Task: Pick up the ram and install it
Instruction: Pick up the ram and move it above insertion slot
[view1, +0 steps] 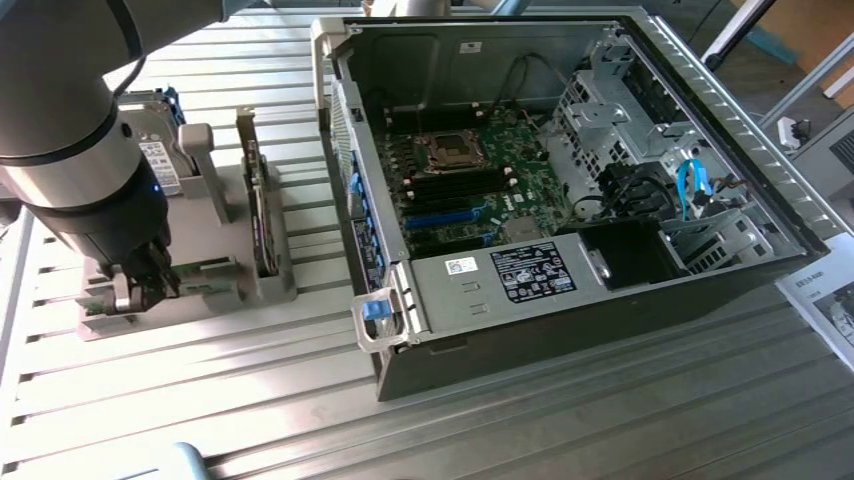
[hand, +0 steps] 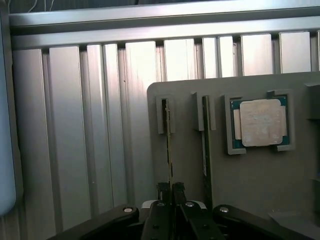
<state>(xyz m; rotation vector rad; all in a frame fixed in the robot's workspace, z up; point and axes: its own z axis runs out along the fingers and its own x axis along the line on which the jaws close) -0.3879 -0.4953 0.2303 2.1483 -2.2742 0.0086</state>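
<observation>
In the wrist view the ram (hand: 169, 135) stands on edge in a slot of the grey holder (hand: 250, 185), so it looks like a thin greenish strip. My gripper (hand: 171, 188) is over one end of it, with a black finger on each side of the strip, shut on the ram. The exterior view has the gripper (view1: 143, 288) low over the near end of the grey holder (view1: 200, 275) at that view's left, and the arm covers the ram there. The open computer case (view1: 694, 100) lies to the exterior view's right, with its motherboard (view1: 467, 185) exposed.
A second thin stick (hand: 205, 140) stands in the neighbouring slot, and a processor chip (hand: 258, 122) sits in a square pocket beside it. An upright card with a metal bracket (view1: 254, 195) stands in the holder. Everything rests on a ribbed aluminium table (view1: 534, 430).
</observation>
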